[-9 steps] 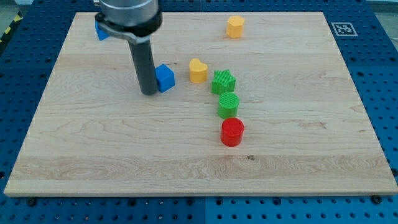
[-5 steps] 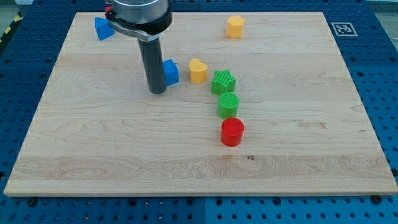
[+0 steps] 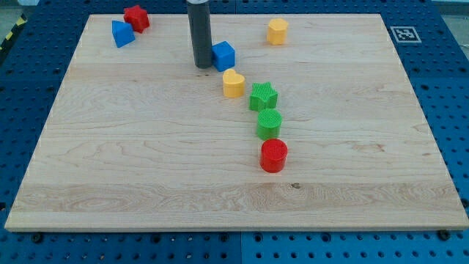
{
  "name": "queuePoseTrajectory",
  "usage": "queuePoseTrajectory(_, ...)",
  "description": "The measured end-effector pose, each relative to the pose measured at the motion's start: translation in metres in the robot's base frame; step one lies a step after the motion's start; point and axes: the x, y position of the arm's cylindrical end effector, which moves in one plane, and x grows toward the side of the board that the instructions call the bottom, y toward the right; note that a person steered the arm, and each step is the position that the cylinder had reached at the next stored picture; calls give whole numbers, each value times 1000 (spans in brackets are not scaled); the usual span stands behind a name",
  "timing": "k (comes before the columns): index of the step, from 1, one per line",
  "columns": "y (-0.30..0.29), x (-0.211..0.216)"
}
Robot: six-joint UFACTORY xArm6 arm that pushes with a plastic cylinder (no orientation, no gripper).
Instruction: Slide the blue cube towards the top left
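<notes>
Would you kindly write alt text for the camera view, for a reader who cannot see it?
My tip rests just left of the blue cube near the top middle of a wooden board. Below the cube, a yellow heart, green star, green cylinder and red cylinder trail downward.

red star (image 3: 136,17), yellow heart (image 3: 233,83), green star (image 3: 263,96), red cylinder (image 3: 274,155)

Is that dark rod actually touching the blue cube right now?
Yes. In the camera view my tip stands right against the left side of the blue cube, with no gap visible.
</notes>
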Motion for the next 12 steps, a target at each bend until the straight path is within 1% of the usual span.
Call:
queuePoseTrajectory(1,30,26)
queuePoseTrajectory(2,74,24)
queuePoseTrajectory(3,102,15)
queuePoseTrajectory(4,84,1)
queuePoseTrajectory(5,52,-15)
queuePoseTrajectory(7,7,-26)
queuePoseTrajectory(9,-11,-67)
queuePoseTrajectory(10,-21,-74)
queuePoseTrajectory(11,-24,-69)
queuePoseTrajectory(12,-31,-49)
